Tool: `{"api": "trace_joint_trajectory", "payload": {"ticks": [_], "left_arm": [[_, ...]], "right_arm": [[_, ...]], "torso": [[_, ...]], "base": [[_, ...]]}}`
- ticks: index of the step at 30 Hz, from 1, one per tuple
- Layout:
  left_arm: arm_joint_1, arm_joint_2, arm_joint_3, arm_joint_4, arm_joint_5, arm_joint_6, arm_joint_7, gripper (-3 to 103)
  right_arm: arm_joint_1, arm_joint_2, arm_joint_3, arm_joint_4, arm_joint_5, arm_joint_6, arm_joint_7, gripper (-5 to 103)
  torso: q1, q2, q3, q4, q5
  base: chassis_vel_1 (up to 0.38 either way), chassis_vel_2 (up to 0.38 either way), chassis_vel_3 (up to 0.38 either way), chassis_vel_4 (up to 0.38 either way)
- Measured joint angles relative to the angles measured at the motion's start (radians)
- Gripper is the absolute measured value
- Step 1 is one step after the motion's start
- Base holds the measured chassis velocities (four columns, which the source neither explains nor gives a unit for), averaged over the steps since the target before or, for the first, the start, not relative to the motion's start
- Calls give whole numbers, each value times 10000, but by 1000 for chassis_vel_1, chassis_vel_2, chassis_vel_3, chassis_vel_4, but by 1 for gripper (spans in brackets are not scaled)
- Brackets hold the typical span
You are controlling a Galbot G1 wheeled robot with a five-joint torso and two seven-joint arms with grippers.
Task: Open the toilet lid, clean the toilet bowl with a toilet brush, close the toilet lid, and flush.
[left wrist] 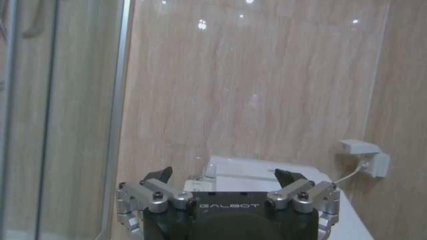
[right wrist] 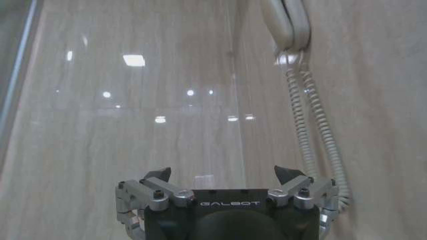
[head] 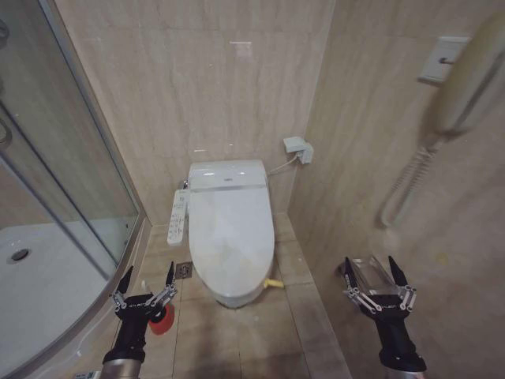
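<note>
From the head view, the toilet lid (head: 230, 229) lies closed and flat over the toilet bowl (head: 237, 296), which stands against the beige tiled back wall between a glass shower enclosure (head: 55, 197) on the robot's left and the side wall on its right. A small yellow strap (head: 273, 283) sticks out near the lid's front edge. A white button panel (head: 179, 215) runs along the bowl's left side, and a floor drain (head: 184, 270) sits in the tiles just beside it. The left end effector (head: 147, 279) hovers well above the floor, left of the bowl's front, its fingers spread apart and empty. Beyond it a little round red holder (head: 163, 320) stands on the floor; the toilet brush itself cannot be made out. The right end effector (head: 371, 273) hangs to the right of the bowl, near the side wall, also released and empty. A wall phone handset (head: 465, 79) with a coiled cord hangs on that wall.

In the left wrist view, the left end effector (left wrist: 223, 176) is spread wide, with the rear of the lid (left wrist: 267, 172) and a wall socket (left wrist: 365, 156) beyond it.

In the right wrist view, the right end effector (right wrist: 223, 175) is likewise spread, facing bare tile, with the handset's coiled cord (right wrist: 313, 125) alongside.
</note>
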Motion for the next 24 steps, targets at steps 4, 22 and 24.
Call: {"api": "trace_joint_trajectory", "payload": {"ticks": [4, 22, 24], "left_arm": [[-10, 4, 1, 92, 0, -29, 0, 100], [4, -74, 15, 145, 63, -117, 1, 100], [-2, -90, 46, 199, 100, -137, 2, 100]], "right_arm": [[-3, -3, -63, 88, -92, 18, 159, 100], [-21, 31, -189, 56, -24, 182, 175, 100], [-40, -53, -233, -149, -416, 221, 342, 100]], "torso": [[-2, 0, -1, 4, 1], [-12, 5, -5, 1, 2], [-12, 4, -5, 0, 2]], "base": [[-81, 68, 31, -70], [17, -21, -16, 12], [0, 0, 0, 0]]}}
